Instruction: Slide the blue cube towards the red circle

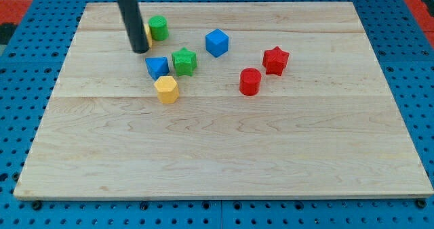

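Note:
The blue cube [217, 43] sits on the wooden board [224, 154], left of centre near the view's top. The red circle, a short red cylinder [250, 81], stands to the lower right of the cube, a short gap away. My tip [140, 51] is at the end of the dark rod at the upper left, well to the left of the blue cube and just above a blue triangular block [156, 67]. It touches neither the cube nor the red cylinder.
A red star [275, 59] lies right of the red cylinder. A green star [184, 61] and a yellow hexagon [166, 89] lie near the blue triangular block. A green cylinder [159, 28] stands beside the rod; a yellow block [148, 34] is mostly hidden behind it.

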